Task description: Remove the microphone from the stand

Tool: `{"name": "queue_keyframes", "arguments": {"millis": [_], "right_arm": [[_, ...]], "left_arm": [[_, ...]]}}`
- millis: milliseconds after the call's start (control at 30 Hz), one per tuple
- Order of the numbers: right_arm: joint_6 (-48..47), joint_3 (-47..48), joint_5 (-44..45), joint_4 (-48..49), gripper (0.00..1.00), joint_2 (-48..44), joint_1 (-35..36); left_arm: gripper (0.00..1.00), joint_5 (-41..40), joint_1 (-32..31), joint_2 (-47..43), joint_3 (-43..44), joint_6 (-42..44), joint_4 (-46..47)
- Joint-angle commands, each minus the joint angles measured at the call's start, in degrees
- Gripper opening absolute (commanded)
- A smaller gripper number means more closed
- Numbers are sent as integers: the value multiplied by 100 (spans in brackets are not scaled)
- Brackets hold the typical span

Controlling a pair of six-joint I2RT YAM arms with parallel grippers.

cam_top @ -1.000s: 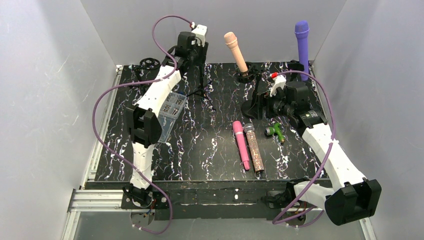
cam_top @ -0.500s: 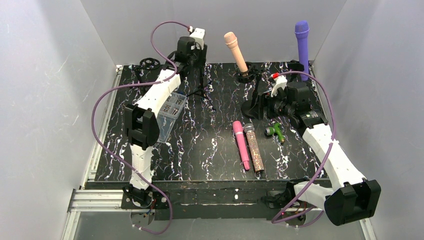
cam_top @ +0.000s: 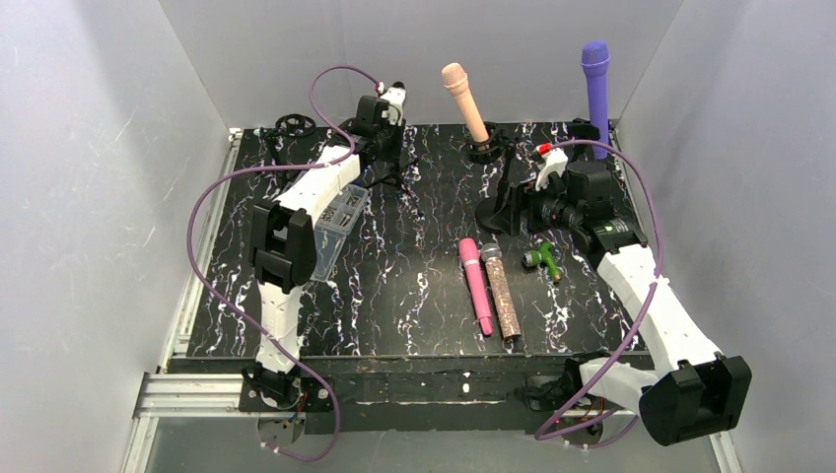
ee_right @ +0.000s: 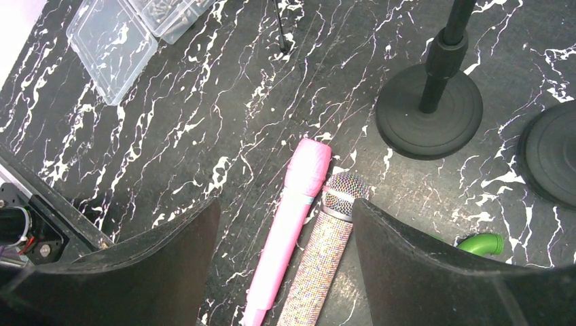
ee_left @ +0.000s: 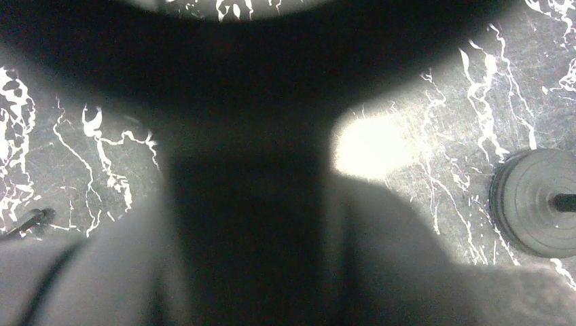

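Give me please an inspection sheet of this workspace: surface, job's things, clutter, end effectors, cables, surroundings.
Surface: black marbled tabletop, no spill seen.
Job's things: peach microphone tilted and purple microphone upright, each in a stand; pink microphone and glitter microphone lying side by side.
Clutter: clear plastic box, small green object, small tripod.
End effectors: left end effector at the tripod's top, state unclear; right end effector open, empty.
Cables: purple cables loop off both arms.
Surroundings: plain white walls.
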Motion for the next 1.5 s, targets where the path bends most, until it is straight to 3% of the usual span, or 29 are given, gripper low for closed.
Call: {"name": "queue_keyframes", "arguments": {"millis": [0, 67, 233, 267, 667, 1033, 1333, 1467], "right_arm": [[50, -74, -113, 263, 80, -141, -30], [59, -86, -125, 272, 80, -156, -30], [79, -94, -144, 281, 80, -184, -48], [83, -93, -151, 281, 80, -192, -52], [134, -190, -256, 352, 80, -288, -126], [169, -251, -315, 404, 81, -291, -167], [182, -275, -338, 422, 81, -276, -188], [185, -299, -339, 422, 81, -289, -212]], "left_arm": [[34, 266, -44, 3, -279, 125, -1240], [46, 269, -49, -99, -300, 154, -1253], [95, 381, -45, -395, -279, 226, -1324], [100, 405, -44, -465, -262, 306, -1343], [99, 425, -49, -947, 625, 1258, -1353], [99, 277, 2, -397, 2070, 1120, -1542], [78, 205, 39, 181, 2526, 1008, -1524], [64, 116, 121, 431, 2688, 886, -1467]]}}
